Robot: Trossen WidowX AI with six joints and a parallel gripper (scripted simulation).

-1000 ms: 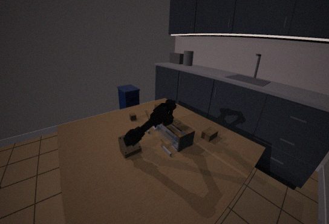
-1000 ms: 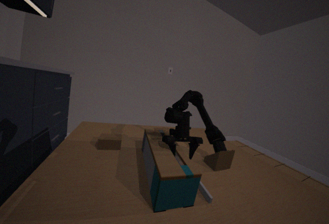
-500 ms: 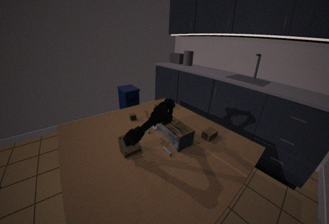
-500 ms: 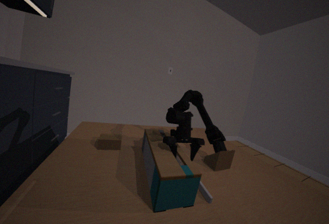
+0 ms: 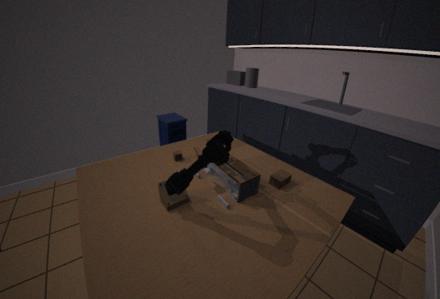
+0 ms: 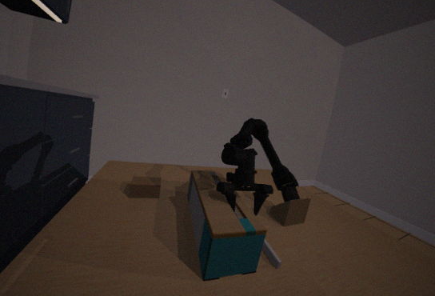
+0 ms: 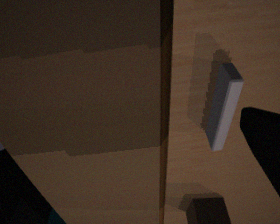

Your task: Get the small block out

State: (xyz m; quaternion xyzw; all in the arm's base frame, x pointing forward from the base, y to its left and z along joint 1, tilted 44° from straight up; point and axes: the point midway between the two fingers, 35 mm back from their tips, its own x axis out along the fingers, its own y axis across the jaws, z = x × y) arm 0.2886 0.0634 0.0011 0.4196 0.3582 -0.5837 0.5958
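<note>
The box (image 5: 248,187) (image 6: 232,255) (image 7: 76,105) stands upright on the table, with a wooden top and a teal end panel. My gripper (image 6: 245,212) is open and empty, fingers pointing down at the box's top and its front edge. In the wrist view one finger is at the lower left over the box and the other at the right over the table. In the top view the arm hides the fingers. I cannot make out the small block on the shelf. A dark brown blocky thing (image 7: 208,211) is cut off at the wrist view's lower edge; I cannot tell what it is.
A pale bar (image 5: 223,202) (image 6: 273,254) lies in front of the box near its teal end. The wrist view shows a pale bar (image 7: 225,107) beside the box. A brown block (image 5: 280,179) (image 6: 144,189) stands behind the box; a smaller one (image 5: 178,156) is farther left.
</note>
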